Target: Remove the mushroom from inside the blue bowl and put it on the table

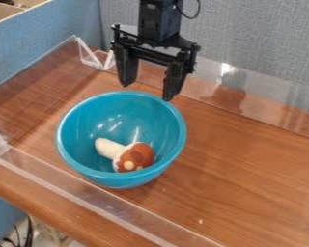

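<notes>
Camera: one bowl (168,129), one mushroom (135,157) inside; bare table (241,178) right; one gripper (150,87) wide open, holding nothing.

the light is even and fairly bright, with pale glare on the desk (241,174); fine detail looks soft.

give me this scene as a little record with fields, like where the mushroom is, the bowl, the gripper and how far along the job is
item: toy mushroom, cream stem, reddish-brown cap
item place: inside the round turquoise-blue bowl, lying on its side
bowl place: on the reddish-brown wooden table
gripper: black, open, above the bowl's far side
job: mushroom not yet out
</notes>
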Controlling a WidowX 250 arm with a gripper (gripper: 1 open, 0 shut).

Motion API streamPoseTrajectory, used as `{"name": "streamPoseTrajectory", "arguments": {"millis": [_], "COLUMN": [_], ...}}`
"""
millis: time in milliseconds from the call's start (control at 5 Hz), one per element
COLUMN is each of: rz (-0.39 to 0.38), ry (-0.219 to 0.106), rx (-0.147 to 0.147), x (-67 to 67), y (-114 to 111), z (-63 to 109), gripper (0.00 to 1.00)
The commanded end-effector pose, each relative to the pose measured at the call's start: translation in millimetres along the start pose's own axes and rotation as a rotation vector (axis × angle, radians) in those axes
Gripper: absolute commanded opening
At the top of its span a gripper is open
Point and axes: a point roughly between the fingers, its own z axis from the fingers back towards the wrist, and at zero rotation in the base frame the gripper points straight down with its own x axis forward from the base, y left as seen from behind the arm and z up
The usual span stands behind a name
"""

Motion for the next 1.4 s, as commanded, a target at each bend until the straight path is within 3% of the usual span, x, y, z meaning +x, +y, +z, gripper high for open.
{"name": "streamPoseTrajectory", "arguments": {"millis": [0,600,1000,1200], "rz": [-0.070,-0.184,-0.188,-0.196], "ry": [0.018,0.075,0.114,0.120], "rx": [0.000,-0.003,-0.003,-0.003], "x": [-5.5,-22.6,-24.4,-22.9], "y": [-4.4,-7.6,-3.3,-2.9], "z": [-5.1,-48.8,-79.3,-81.6], "gripper": [1.00,1.00,1.00,0.00]}}
